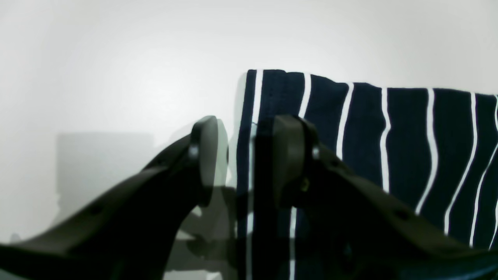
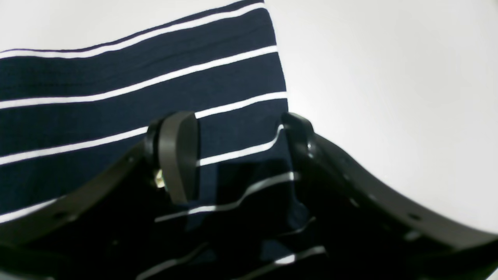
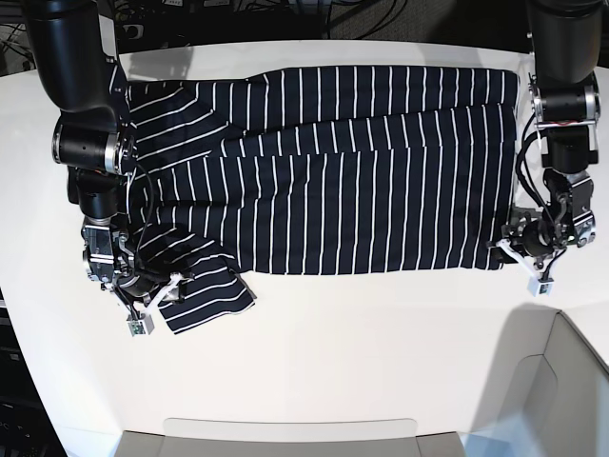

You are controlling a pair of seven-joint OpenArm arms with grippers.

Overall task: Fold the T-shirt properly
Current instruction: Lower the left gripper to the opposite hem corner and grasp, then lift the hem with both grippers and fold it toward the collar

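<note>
T-shirt (image 3: 333, 171) spread flat on white table (image 3: 362, 352). Cloth judged soft, light, floppy; best taken at near corners. Left tool (image 1: 243, 155) wide apart around hem edge. Right tool (image 2: 233, 155) wide apart over sleeve, nothing pinched.

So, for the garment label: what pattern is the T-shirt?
The T-shirt is dark navy with thin, evenly spaced white stripes, clearest in the base view.
</note>
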